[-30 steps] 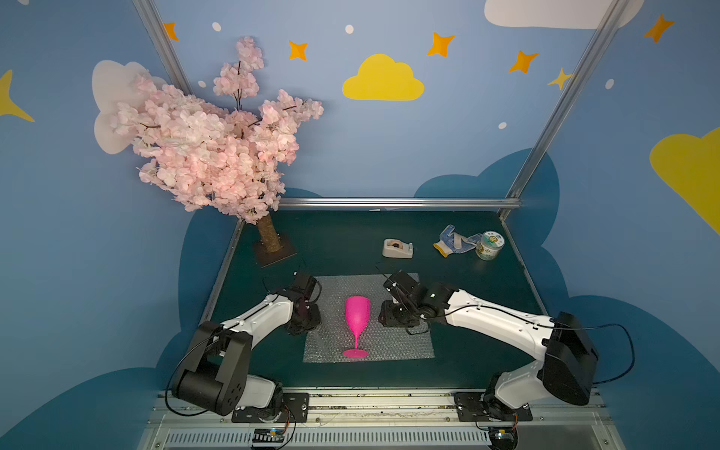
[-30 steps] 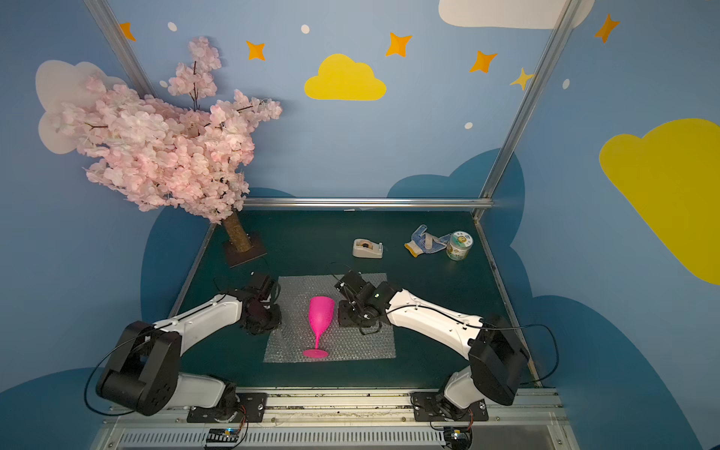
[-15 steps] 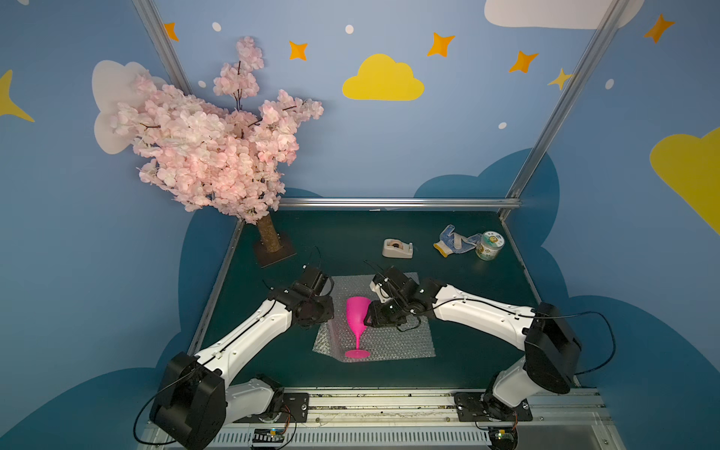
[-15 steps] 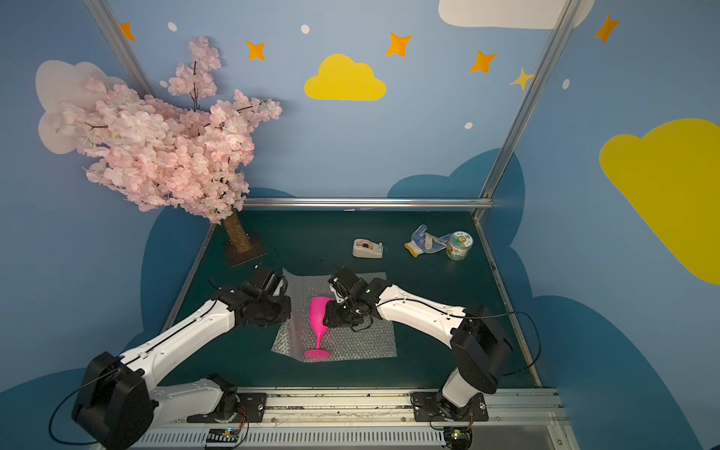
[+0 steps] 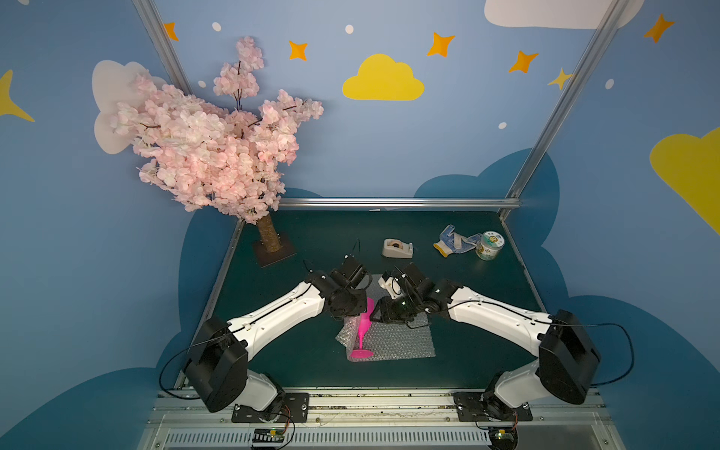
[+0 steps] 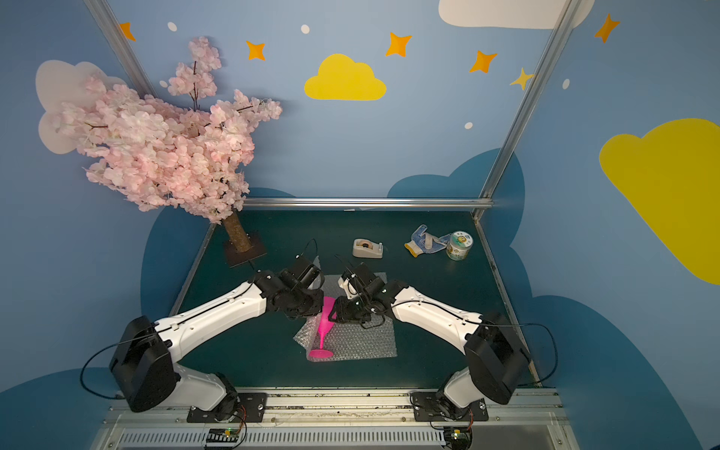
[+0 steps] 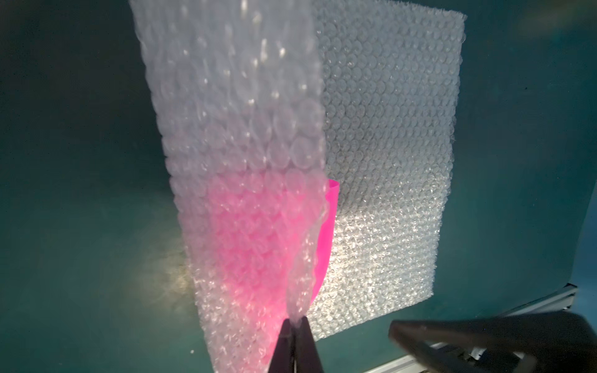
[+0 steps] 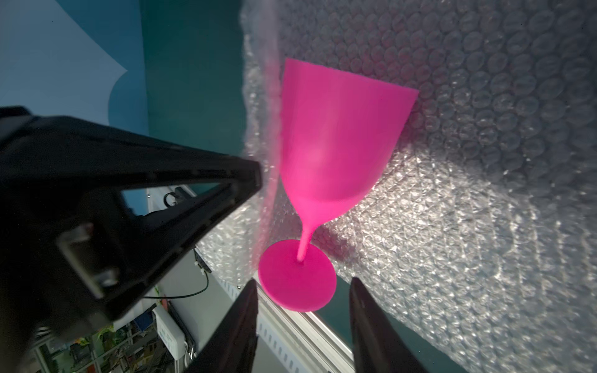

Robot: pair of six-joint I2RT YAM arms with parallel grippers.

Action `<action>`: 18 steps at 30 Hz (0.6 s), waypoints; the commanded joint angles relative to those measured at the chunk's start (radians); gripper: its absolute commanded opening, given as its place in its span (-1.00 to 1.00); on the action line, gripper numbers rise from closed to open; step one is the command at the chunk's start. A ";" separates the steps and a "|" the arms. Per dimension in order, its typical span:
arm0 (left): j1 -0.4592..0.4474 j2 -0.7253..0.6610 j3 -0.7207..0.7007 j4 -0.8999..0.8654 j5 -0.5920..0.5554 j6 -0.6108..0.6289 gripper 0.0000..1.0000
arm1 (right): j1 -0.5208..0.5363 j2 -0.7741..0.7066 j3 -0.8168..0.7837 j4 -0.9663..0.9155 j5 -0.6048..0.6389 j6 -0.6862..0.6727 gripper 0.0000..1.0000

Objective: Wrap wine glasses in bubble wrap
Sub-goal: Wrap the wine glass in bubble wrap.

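The hot-pink wine glass (image 5: 362, 331) (image 6: 324, 325) lies on its side on the bubble wrap (image 5: 393, 343) (image 6: 360, 343), foot toward the table's front. My left gripper (image 7: 295, 319) is shut on the sheet's left edge. It holds that edge up as a flap (image 7: 232, 129) over the bowl (image 7: 326, 232). My right gripper (image 8: 302, 281) is open and holds nothing. It hovers just right of the bowl (image 8: 336, 135), fingers (image 8: 365, 316) pointing left toward it. In both top views the bowl's rim shows in part between the two grippers.
A beige tape dispenser (image 5: 397, 248), a glove (image 5: 454, 241) and a small labelled tub (image 5: 489, 245) lie at the back right. The pink blossom tree (image 5: 218, 156) stands on its base (image 5: 272, 251) at the back left. A metal rail (image 5: 350, 401) runs along the front.
My left gripper has closed on the sheet's left edge and carried it up and rightward over the glass. My right gripper has hardly moved.
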 commanded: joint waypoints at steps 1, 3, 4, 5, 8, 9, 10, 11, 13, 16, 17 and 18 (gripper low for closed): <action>-0.015 0.022 0.034 -0.007 0.042 -0.077 -0.93 | 0.024 -0.030 -0.062 0.156 -0.031 0.082 -0.10; -0.022 0.031 0.037 0.000 0.056 -0.101 -0.93 | 0.031 -0.027 -0.092 0.226 -0.015 0.124 -0.13; -0.022 0.033 0.035 0.006 0.061 -0.113 -0.93 | 0.033 -0.025 -0.101 0.256 -0.012 0.134 -0.14; -0.023 0.030 0.028 0.019 0.069 -0.126 -0.93 | 0.035 -0.021 -0.104 0.272 -0.006 0.143 -0.14; -0.024 0.036 0.016 0.044 0.081 -0.154 -0.93 | 0.042 -0.001 -0.079 0.249 0.008 0.133 -0.12; -0.024 0.041 0.017 0.051 0.090 -0.158 -0.93 | 0.044 0.001 -0.078 0.252 0.012 0.137 -0.10; -0.026 0.046 0.019 0.054 0.095 -0.161 -0.93 | 0.045 0.003 -0.078 0.251 0.015 0.140 -0.08; -0.026 0.051 0.020 0.058 0.101 -0.164 -0.93 | 0.046 0.008 -0.078 0.250 0.020 0.143 -0.08; -0.028 0.053 0.020 0.064 0.105 -0.172 -0.93 | 0.045 0.024 -0.075 0.241 0.021 0.146 -0.08; -0.029 0.053 0.021 0.055 0.096 -0.175 -0.92 | 0.045 0.050 -0.081 0.253 0.015 0.160 -0.11; -0.029 0.052 0.021 0.054 0.095 -0.173 -0.92 | 0.045 0.055 -0.087 0.266 0.013 0.167 -0.12; -0.029 0.053 0.021 0.054 0.097 -0.172 -0.92 | 0.046 0.058 -0.092 0.280 0.011 0.172 -0.13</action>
